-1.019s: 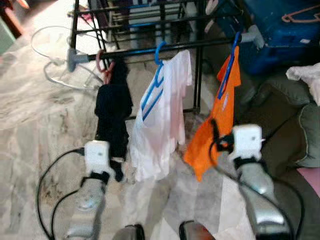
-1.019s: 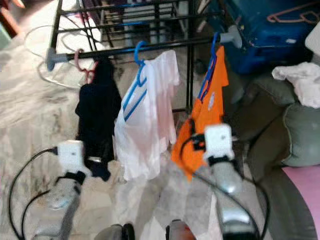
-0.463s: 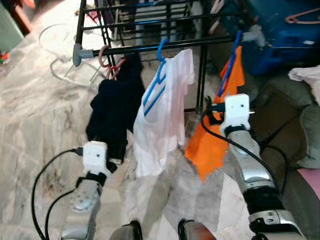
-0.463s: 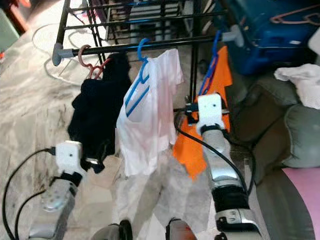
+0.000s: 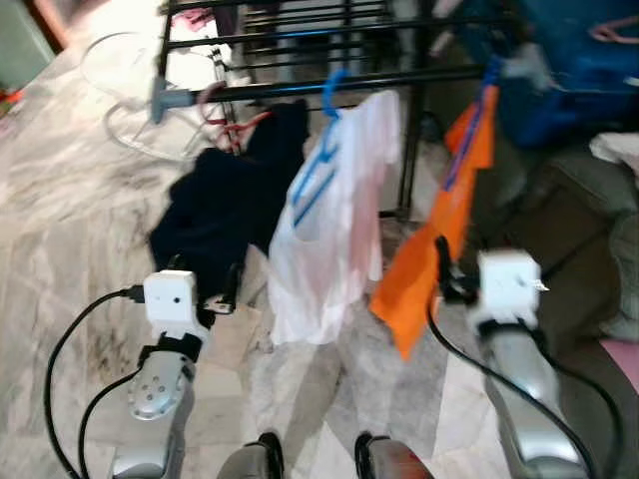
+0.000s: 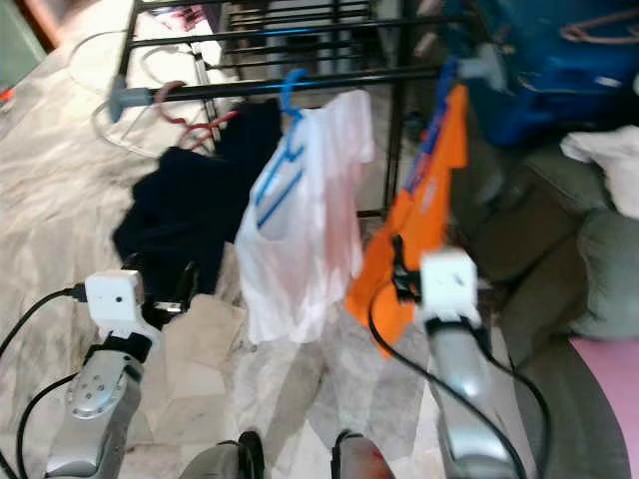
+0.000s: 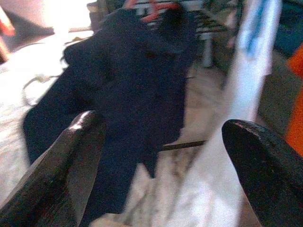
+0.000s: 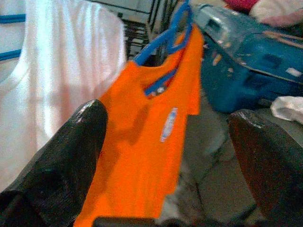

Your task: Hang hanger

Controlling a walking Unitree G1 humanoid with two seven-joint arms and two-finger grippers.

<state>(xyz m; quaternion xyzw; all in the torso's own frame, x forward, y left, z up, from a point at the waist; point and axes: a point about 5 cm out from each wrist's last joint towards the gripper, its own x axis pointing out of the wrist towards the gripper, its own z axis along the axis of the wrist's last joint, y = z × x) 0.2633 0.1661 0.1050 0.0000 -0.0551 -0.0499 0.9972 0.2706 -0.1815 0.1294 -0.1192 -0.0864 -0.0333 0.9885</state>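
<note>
Three garments strung along the black rail [image 5: 300, 88] of a drying rack, each on its own hanger, hooks over the bar so the cloth can drop free of the marble floor [image 5: 70, 210]. Nearest the rail's left end, a pink hanger [image 5: 215, 110] carrying a dark garment [image 5: 225, 205], skewed and bunched to the left rather than hanging straight. At centre, a white shirt [image 5: 334, 230] on a blue hanger [image 5: 324, 160]. Farthest right, an orange shirt [image 5: 439, 235] on a second blue hanger [image 8: 165, 38], hooked close to the rail's grey end cap [image 5: 524, 65] and hanging at a slant, probably because just released and not yet settled.

Both arms held low and forward, level with the garments. Left gripper [image 7: 161, 156] spread wide with nothing between its fingers, aimed at the dark garment. Right gripper [image 8: 165, 156] likewise parted and empty, facing the orange shirt and near it without touching.

Behind the rack on the right, a blue case [image 5: 579, 60]; beside it, grey cushions [image 5: 589, 200] with a white cloth [image 5: 619, 150] on top. Hanging looks complete, with every hanger on the bar and neither gripper carrying anything.
</note>
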